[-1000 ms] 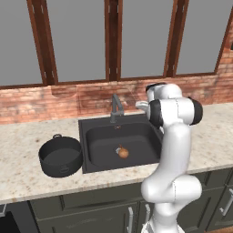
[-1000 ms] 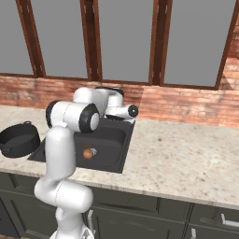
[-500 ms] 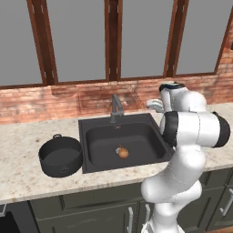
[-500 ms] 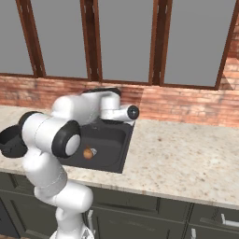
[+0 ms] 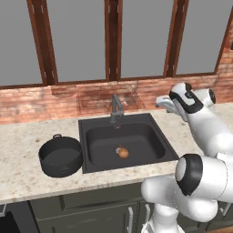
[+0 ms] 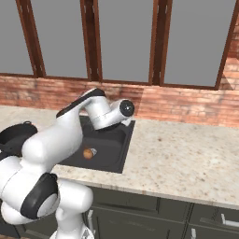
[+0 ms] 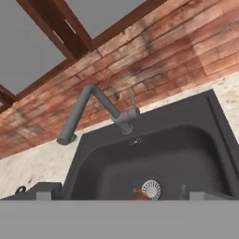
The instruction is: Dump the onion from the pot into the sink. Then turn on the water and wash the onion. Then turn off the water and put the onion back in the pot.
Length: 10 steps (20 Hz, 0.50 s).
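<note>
The onion (image 5: 123, 153) lies on the floor of the black sink (image 5: 91, 132), beside the round silver drain (image 7: 151, 189); its orange edge (image 7: 138, 193) also peeks out low in the hand view. The empty black pot (image 5: 60, 156) stands on the counter left of the sink. My gripper (image 5: 160, 103) hovers high above the sink, pointing forward toward the faucet (image 5: 116, 107). In the hand view its two tips stand far apart, so my gripper (image 7: 120, 196) is open and holds nothing. No water shows at the faucet spout (image 7: 66, 138).
A brick wall (image 5: 68, 102) with wood-framed windows runs close behind the faucet. Its thin lever handle (image 7: 132, 101) stands up beside its base. Speckled stone counter (image 6: 186, 154) stretches right of the sink. My own arm's elbow (image 5: 200, 173) bulks at the counter's front right.
The arm has folded: its elbow swung down and toward the counter's front right, while the hand stayed high above the sink. The gripper remains open. Onion and pot are unmoved.
</note>
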Tool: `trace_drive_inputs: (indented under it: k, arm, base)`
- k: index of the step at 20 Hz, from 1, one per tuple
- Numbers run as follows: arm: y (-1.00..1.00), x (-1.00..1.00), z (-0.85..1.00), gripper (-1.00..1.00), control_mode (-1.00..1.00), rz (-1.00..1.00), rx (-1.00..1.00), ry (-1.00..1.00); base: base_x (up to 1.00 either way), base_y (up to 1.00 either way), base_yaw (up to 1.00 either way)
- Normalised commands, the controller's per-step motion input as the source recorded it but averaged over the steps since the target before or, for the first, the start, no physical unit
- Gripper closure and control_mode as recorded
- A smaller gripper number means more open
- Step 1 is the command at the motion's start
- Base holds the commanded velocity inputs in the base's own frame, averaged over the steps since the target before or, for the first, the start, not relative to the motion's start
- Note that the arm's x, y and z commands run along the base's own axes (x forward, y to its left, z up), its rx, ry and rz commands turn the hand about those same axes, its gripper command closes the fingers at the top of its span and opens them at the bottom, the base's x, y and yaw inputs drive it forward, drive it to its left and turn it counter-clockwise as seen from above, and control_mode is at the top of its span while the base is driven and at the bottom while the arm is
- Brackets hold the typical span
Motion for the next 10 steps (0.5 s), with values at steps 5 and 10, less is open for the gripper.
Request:
trace_drive_inputs:
  k: [5, 10]
  arm:
    - [-0.08, -0.86, 0.3, -1.0, -1.0, 0.0, 0.0, 0.26]
    - [0.0, -0.76, 0.1, -1.0, -1.0, 0.02, -0.02, 0.2]
  base:
    - [0.0, 0.0, 0.0]
    - [0.0, 0.0, 0.0]
